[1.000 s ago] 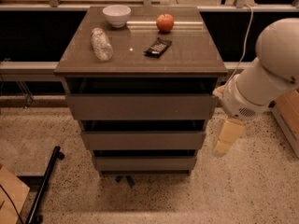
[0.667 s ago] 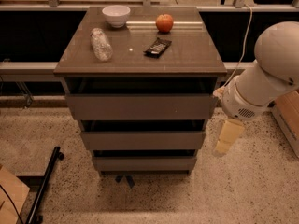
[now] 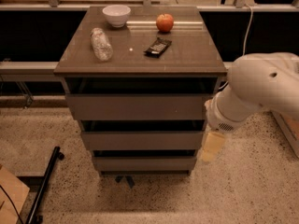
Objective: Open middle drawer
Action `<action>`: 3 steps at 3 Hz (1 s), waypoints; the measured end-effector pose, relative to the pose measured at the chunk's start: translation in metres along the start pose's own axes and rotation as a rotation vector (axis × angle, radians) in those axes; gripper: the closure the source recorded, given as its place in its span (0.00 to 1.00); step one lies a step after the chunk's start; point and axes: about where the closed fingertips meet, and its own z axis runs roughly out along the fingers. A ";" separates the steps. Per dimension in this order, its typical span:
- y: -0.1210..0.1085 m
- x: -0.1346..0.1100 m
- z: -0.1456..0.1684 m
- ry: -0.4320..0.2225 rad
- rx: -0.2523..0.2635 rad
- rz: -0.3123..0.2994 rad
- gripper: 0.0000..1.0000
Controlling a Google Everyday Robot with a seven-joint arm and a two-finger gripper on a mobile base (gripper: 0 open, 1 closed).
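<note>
The middle drawer [image 3: 142, 140] is the medium-height grey-brown front panel of the cabinet, between the tall top drawer [image 3: 138, 107] and the short bottom drawer [image 3: 144, 163]. A dark gap runs above each panel. My gripper [image 3: 211, 146] hangs from the white arm [image 3: 261, 85] just off the cabinet's right side, level with the right end of the middle drawer. Its pale yellow fingers [image 3: 212, 143] point down and hold nothing.
On the cabinet top [image 3: 187, 55] lie a white bowl [image 3: 116, 14], a red apple [image 3: 164, 22], a plastic bottle [image 3: 101, 44] on its side and a dark snack packet [image 3: 158, 46]. A black pole [image 3: 44, 183] lies on the speckled floor at left.
The arm and gripper have moved down and a little left, closer to the right end of the middle drawer. The drawers have not moved.
</note>
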 end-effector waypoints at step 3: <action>-0.019 0.015 0.093 -0.039 0.042 0.068 0.00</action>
